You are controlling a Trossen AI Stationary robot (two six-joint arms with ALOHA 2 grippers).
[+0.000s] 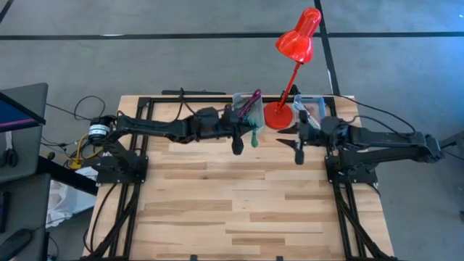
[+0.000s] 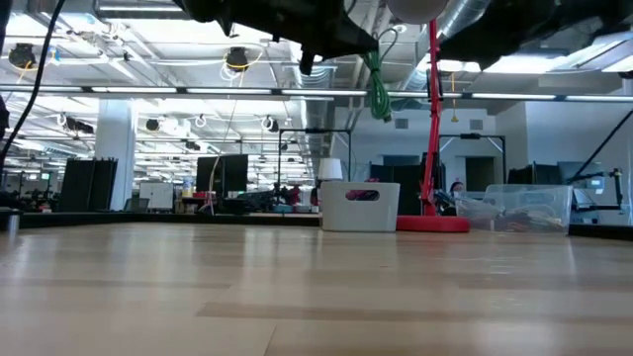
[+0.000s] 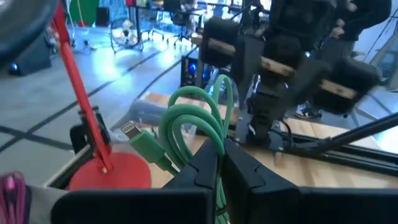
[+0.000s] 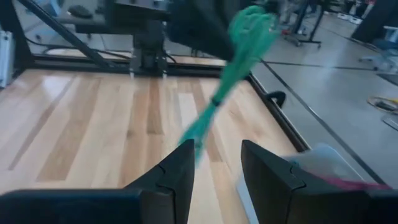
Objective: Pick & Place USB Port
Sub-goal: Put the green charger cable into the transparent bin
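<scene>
At the table's [image 1: 217,217] far edge stand three things in a row — an open bin [image 1: 245,105] on the left, a desk lamp's base [image 1: 278,116] in the middle, a clear container [image 1: 308,107] on the right — with the coiled cable [image 1: 254,136] hanging just before the bin.

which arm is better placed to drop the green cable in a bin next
Left, likely. Its end effector is already shut on the coiled green USB cable, lifted off the table near the white bin and red lamp. The right end effector is open and empty beside the clear bin.
</scene>
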